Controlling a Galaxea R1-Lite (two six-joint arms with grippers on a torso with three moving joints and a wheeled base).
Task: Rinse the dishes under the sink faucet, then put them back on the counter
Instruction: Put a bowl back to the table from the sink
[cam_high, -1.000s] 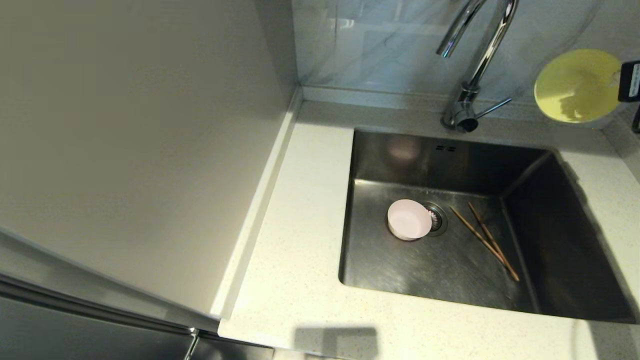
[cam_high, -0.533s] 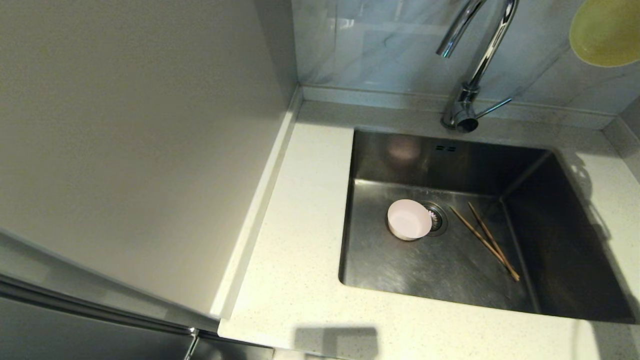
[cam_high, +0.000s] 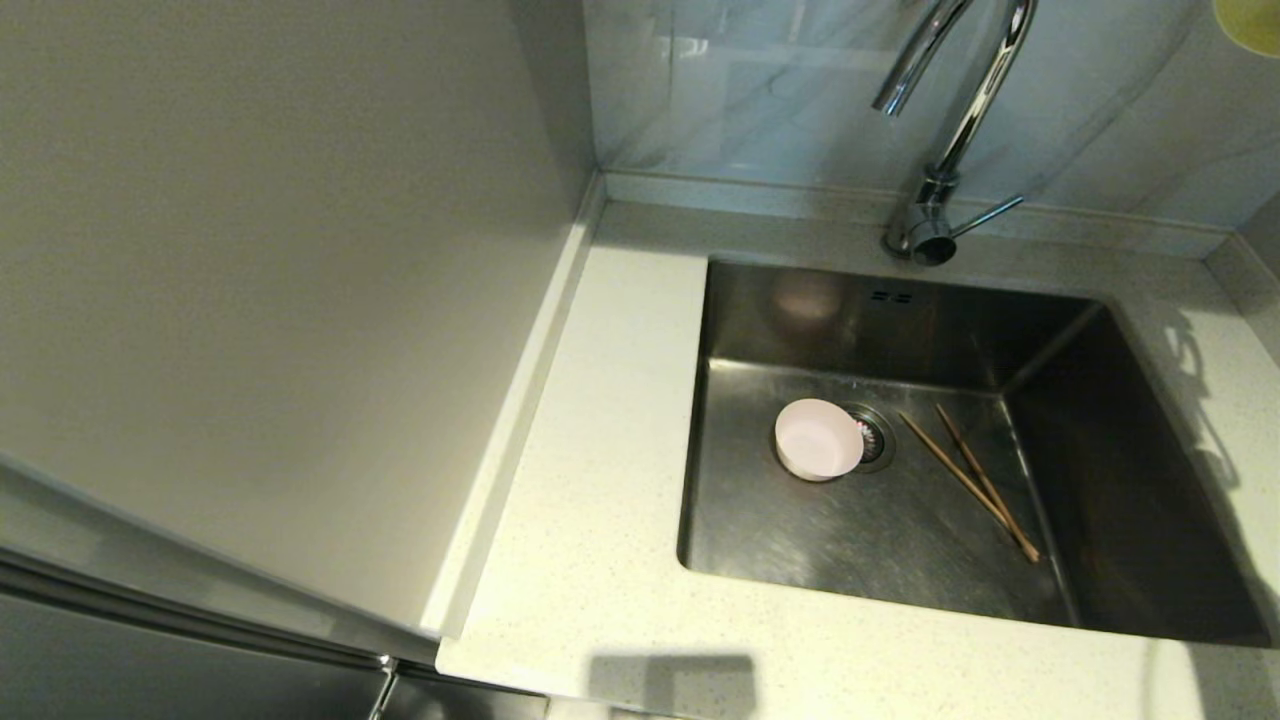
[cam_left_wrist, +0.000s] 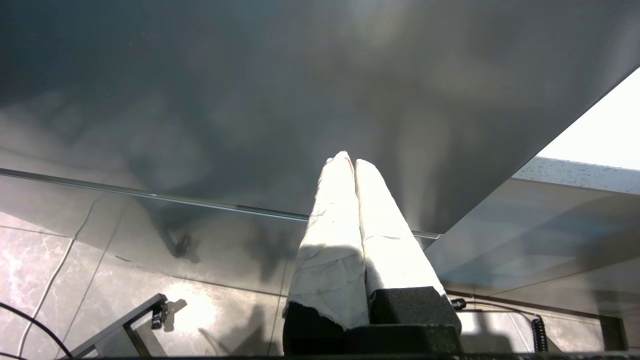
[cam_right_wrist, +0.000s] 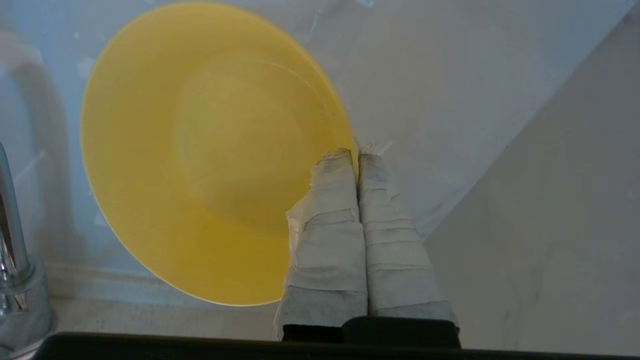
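Note:
My right gripper (cam_right_wrist: 357, 152) is shut on the rim of the pale-yellow bowl (cam_right_wrist: 210, 155), held high against the wall tile to the right of the faucet (cam_high: 945, 130). In the head view only a sliver of that yellow bowl (cam_high: 1252, 20) shows at the top right corner. The pale-pink bowl (cam_high: 818, 438) rests on the sink (cam_high: 800, 540) floor beside the drain (cam_high: 877, 436). A pair of brown chopsticks (cam_high: 970, 480) lies on the basin floor to its right. My left gripper (cam_left_wrist: 350, 160) is shut and empty, parked low beside a dark cabinet front.
Off-white speckled counter (cam_high: 620, 420) wraps the basin on the left, front and right. A tall pale panel (cam_high: 270, 280) rises at the left. The faucet base (cam_right_wrist: 20, 295) stands behind the basin's back edge. The side lever (cam_high: 988, 214) points right.
My right gripper has lifted the yellow bowl up and to the right, almost out of the head view. The pink bowl and chopsticks have not moved.

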